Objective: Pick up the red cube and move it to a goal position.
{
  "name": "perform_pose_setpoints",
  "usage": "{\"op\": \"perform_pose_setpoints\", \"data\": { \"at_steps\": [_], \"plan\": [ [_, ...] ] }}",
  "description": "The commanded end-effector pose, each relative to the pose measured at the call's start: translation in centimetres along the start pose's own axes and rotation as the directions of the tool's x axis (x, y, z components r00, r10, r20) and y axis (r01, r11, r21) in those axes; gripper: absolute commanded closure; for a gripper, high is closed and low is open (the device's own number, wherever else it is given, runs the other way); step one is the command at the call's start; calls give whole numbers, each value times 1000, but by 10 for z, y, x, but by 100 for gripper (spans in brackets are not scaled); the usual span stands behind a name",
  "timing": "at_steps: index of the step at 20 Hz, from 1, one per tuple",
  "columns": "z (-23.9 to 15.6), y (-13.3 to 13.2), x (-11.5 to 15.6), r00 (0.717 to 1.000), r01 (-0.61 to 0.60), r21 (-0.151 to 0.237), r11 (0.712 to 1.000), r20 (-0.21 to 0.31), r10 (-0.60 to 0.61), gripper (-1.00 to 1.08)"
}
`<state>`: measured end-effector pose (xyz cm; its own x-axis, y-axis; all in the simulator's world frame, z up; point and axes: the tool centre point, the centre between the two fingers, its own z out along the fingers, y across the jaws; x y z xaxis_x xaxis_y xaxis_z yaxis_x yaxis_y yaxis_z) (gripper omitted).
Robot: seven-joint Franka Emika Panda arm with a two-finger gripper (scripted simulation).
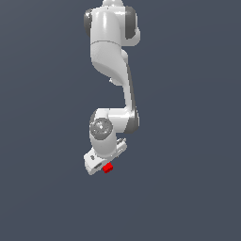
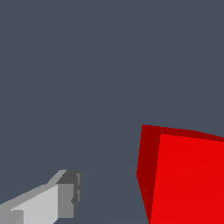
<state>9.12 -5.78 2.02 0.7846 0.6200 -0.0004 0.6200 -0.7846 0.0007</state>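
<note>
Approaching stage: gripper hung low, red cube just beside its tip, seemingly not between the fingers; one finger visible, opening undeterminable. Next move, by judgement: centre over cube, then close

Red cube cut by frame edge

— What did the arm look like? 
— Smooth and glossy, like white moulded plastic, with soft highlights; its joints were darker grey with a dull metallic sheen.

— And the red cube? 
— Flat, solid red, plain and smooth, no shine.

— The finger? 
— Matt pale grey, darker grey at the pad.

— The background? 
— Even, matt slate grey, textureless.
</note>
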Motion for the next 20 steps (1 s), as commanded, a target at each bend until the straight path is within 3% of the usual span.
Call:
{"op": "perform_pose_setpoints", "data": {
  "at_steps": [1, 20],
  "plan": [
    [0, -1, 1, 1000, 3, 1, 1000, 0, -3, 108],
    [-8, -8, -4, 1000, 2, 1, 1000, 0, -2, 108]
  ]
}}
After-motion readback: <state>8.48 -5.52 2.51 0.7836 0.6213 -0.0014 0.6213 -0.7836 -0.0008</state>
